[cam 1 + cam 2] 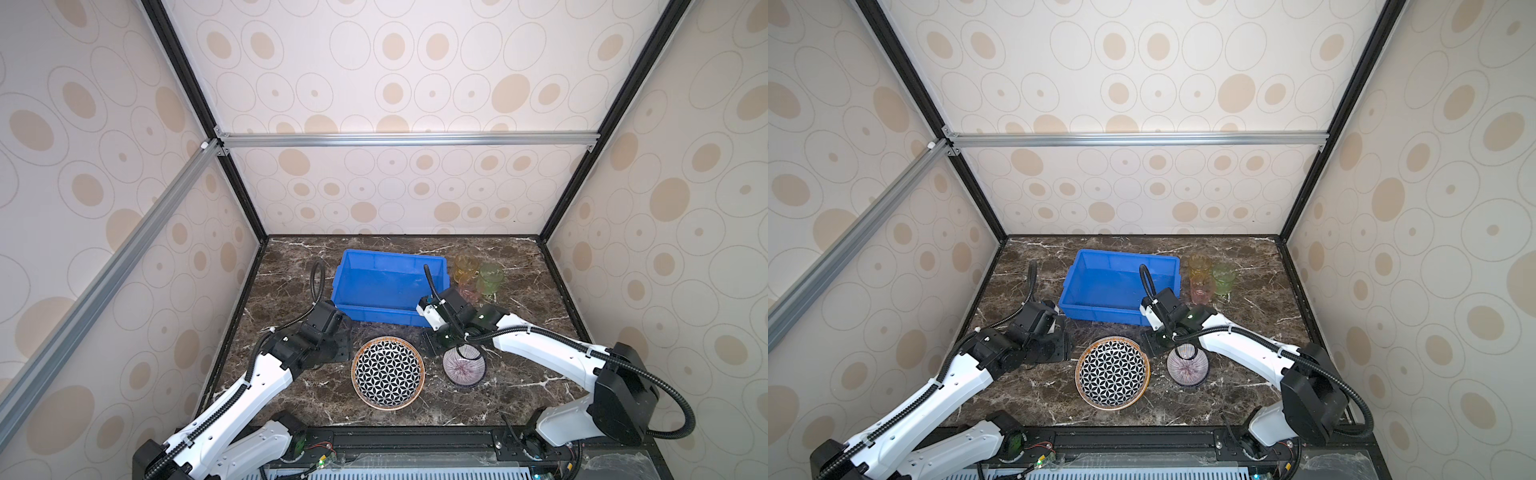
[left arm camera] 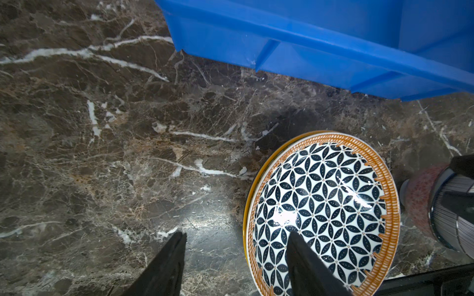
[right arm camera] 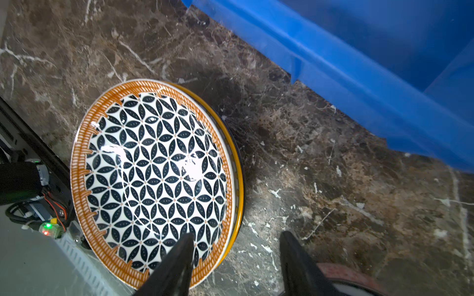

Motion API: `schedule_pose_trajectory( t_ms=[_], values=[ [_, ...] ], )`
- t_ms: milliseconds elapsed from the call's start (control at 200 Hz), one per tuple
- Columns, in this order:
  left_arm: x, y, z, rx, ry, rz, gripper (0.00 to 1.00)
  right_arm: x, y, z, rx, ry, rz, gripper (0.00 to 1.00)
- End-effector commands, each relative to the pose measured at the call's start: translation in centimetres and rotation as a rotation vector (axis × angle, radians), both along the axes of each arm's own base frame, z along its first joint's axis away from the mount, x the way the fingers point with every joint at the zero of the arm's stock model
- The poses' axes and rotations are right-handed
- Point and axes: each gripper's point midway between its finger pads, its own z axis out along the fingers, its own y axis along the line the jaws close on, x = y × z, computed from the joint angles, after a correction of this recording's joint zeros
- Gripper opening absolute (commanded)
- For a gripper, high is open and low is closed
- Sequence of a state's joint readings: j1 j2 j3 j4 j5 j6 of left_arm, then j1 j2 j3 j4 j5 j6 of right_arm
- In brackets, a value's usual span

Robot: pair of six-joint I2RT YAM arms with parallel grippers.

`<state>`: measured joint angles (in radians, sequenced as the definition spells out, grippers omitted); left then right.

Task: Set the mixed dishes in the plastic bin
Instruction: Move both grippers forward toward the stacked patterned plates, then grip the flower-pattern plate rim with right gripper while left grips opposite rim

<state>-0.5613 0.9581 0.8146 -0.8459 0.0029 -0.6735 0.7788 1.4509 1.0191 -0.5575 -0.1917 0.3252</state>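
Near middle of the table: a round plate (image 1: pixel 388 372) with a black-and-white lattice face and an orange striped rim, lying flat on top of a yellow-rimmed plate (image 3: pixel 239 200) seen only as an edge in the wrist views. Just right of that stack: a small purple-rayed bowl (image 1: pixel 464 370), upright, close to the plates; touching or not, cannot tell. All three outside the bright blue rectangular plastic bin (image 1: pixel 386 311), set just beyond them at the far middle and turned slightly askew. Just right of the bin, three translucent tumblers, upright and bunched together: a yellow tumbler (image 1: pixel 1200 268) farthest, a green tumbler (image 1: pixel 1223 278) to its right, a pink tumbler (image 1: pixel 1202 289) nearest.

At the stack's left edge, low over the table, the left gripper (image 2: pixel 237 234): jaws apart, gripping nothing, one black finger (image 2: pixel 307 261) over the lattice face, its mate (image 2: pixel 166 264) over bare table, the plate rim between them. Contact with the plate: cannot tell.

Between stack and bowl, just this side of the bin's near wall, the right gripper (image 3: pixel 236 235): jaws likewise spread, nothing clamped, one finger (image 3: pixel 177 264) above the plate's right edge, the other (image 3: pixel 300 264) on the bowl's side.

Underneath everything, a dark brown marble-patterned tabletop (image 1: pixel 519 386); around it, cream walls (image 1: pixel 415 62) printed with beige ovals, and a silver frame rail (image 1: pixel 407 139) across the back.
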Motion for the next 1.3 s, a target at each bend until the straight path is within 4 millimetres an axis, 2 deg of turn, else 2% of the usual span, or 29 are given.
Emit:
schedule_pose_trajectory(
  t_ms=[0, 125, 345, 520, 860, 1001, 1116, 1296],
  values=[
    [-0.8, -0.3, -0.3, -0.026, 0.026, -0.003, 0.62, -0.8, 0.4, -0.6, -0.015, 0.034, 0.016, 0.48],
    [-1.1, -0.8, -0.9, -0.043, 0.046, -0.011, 0.61, -1.2, 0.7, -1.3, -0.021, 0.059, 0.020, 0.38],
    [-1.6, -0.8, -1.9, -0.046, 0.068, -0.006, 0.61, -1.7, 0.8, -2.1, -0.038, 0.080, 0.023, 0.30],
    [-1.9, -1.7, -2.1, -0.086, 0.073, -0.027, 0.56, -1.8, 0.8, -2.8, -0.053, 0.088, 0.016, 0.28],
    [-2.3, -1.6, -2.5, -0.082, 0.083, -0.027, 0.55, -1.9, 0.6, -4.2, -0.087, 0.117, -0.003, 0.25],
    [-2.4, -1.6, -2.7, -0.080, 0.089, -0.025, 0.54, -1.9, 0.5, -4.6, -0.097, 0.124, -0.013, 0.22],
    [-2.5, -1.7, -2.8, -0.087, 0.098, -0.024, 0.48, -2.0, 0.5, -5.0, -0.105, 0.136, -0.017, 0.20],
    [-2.8, -1.7, -3.1, -0.089, 0.113, -0.018, 0.48, -2.4, 0.5, -5.7, -0.118, 0.164, -0.018, 0.14]
  ],
)
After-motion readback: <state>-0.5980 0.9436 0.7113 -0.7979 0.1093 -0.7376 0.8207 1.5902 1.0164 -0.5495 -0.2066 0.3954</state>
